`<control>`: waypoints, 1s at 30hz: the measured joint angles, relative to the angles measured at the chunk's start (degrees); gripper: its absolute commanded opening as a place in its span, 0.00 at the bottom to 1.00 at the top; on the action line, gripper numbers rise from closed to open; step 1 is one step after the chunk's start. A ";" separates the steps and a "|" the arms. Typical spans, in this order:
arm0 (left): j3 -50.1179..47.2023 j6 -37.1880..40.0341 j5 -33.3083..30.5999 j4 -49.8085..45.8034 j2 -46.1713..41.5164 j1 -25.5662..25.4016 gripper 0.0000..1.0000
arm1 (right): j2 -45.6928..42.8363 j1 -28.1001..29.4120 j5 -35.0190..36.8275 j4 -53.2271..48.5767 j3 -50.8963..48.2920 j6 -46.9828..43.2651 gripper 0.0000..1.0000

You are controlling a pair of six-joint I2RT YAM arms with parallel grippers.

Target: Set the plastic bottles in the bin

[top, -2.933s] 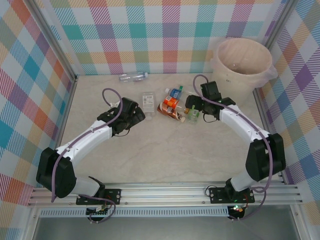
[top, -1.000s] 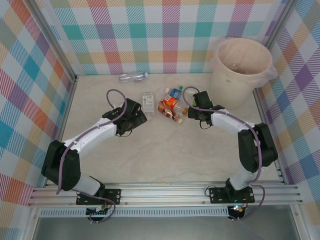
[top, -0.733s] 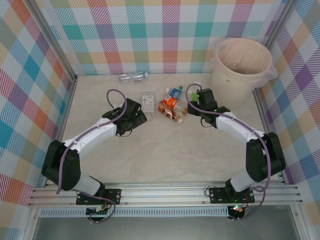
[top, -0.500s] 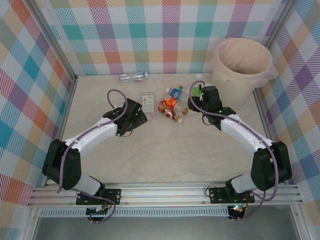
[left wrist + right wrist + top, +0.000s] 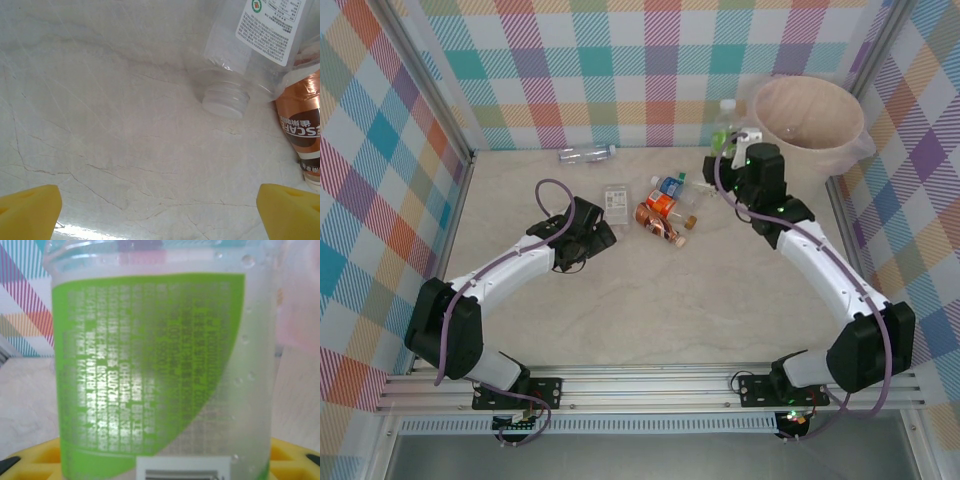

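Bench (image 5: 620, 300) carries a lone bottle (image 5: 587, 153) at the back. The left hand (image 5: 602, 233), spread wide, sits low beside a cluster of bottles (image 5: 663, 208). Farther right, the right hand (image 5: 736, 142) grips a green-label bottle (image 5: 723, 125), raised just left of the bin (image 5: 850, 135).

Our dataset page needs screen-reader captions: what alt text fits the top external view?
The right gripper holds a green-labelled bottle aloft beside the bin. The left gripper is low beside several bottles lying on the table.
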 measured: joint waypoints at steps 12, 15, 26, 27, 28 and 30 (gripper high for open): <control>0.00 0.02 0.39 0.09 0.00 0.00 1.00 | 6.62 -16.17 -8.13 -9.55 16.57 0.55 0.43; 0.00 0.04 0.37 0.09 0.00 0.00 1.00 | 10.34 -19.58 -8.70 -13.81 21.75 0.85 0.43; 0.00 0.26 0.11 0.04 -0.02 0.00 1.00 | 21.94 -27.08 -9.42 -25.86 38.01 2.14 0.46; 0.00 0.28 0.04 0.04 -0.02 0.00 1.00 | 22.93 -27.50 -8.94 -26.75 39.23 1.81 0.46; 0.00 0.28 -0.09 0.04 -0.02 0.00 1.00 | 23.93 -27.89 -8.13 -27.74 40.63 1.49 0.47; 0.00 0.31 -0.46 0.02 -0.02 0.00 1.00 | 25.99 -28.48 -6.32 -29.49 43.32 0.31 0.47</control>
